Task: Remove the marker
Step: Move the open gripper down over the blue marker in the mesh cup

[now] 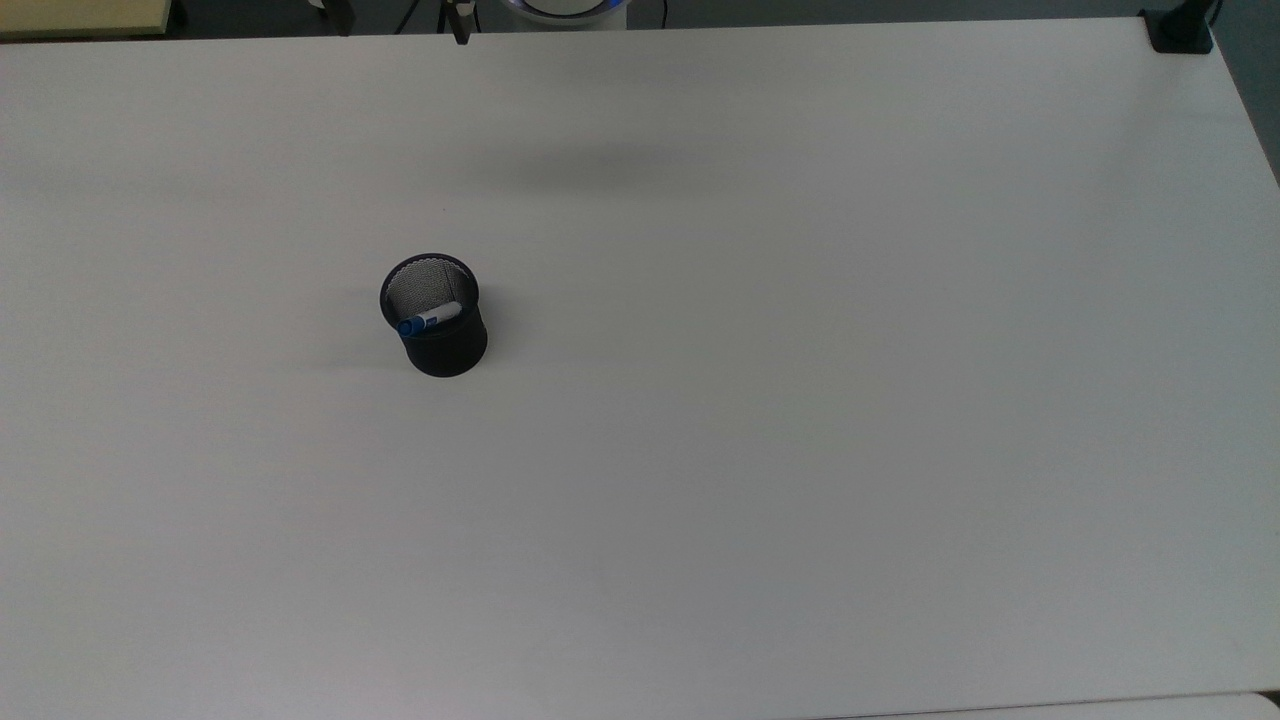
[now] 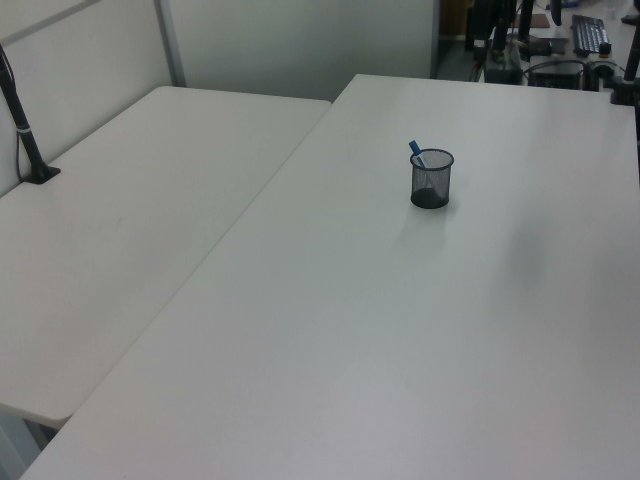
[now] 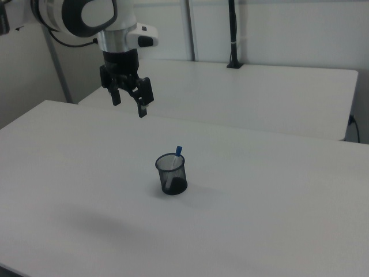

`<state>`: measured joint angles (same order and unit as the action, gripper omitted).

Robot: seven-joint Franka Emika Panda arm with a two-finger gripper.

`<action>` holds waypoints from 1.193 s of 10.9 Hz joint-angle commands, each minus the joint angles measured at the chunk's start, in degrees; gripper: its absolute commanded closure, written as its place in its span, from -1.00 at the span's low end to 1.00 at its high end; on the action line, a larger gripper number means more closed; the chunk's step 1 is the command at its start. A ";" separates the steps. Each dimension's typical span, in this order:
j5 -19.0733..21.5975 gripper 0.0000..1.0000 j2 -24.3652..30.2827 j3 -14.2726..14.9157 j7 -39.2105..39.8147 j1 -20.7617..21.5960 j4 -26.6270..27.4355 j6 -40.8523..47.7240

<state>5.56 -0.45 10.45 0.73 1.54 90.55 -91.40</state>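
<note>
We find the marker (image 3: 176,157) standing tilted inside the black mesh cup (image 3: 171,175), blue cap up and poking just past the rim, so we judge the task not yet begun. The cup stands upright on the white table (image 3: 277,213). In the right view the gripper (image 3: 130,103) hangs well above the table, up and toward the right view's left of the cup, its fingers spread apart and holding nothing. Reach, grasp and lift-out all remain.
</note>
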 commanded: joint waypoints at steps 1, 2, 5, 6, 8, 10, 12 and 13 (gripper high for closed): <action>-0.81 -1.00 0.72 0.00 0.05 -0.74 0.77 1.22; -0.81 -1.00 0.63 0.01 0.06 -0.66 0.77 1.14; -0.81 -1.00 0.11 0.01 0.06 -0.49 0.77 1.14; -0.99 -1.00 -0.16 0.01 0.15 -0.49 0.68 0.61; -0.81 -1.00 -2.17 0.01 0.15 -0.75 0.60 -3.41; -0.99 -1.00 -5.85 0.10 0.15 -0.75 -1.77 -8.34; -1.16 -1.00 -9.73 0.10 0.76 -0.75 -2.21 -12.29; -1.08 -1.00 -10.79 0.01 3.03 -0.75 -1.87 -14.31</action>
<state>5.45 -7.59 10.62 0.83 0.94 90.23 -102.09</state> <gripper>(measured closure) 0.000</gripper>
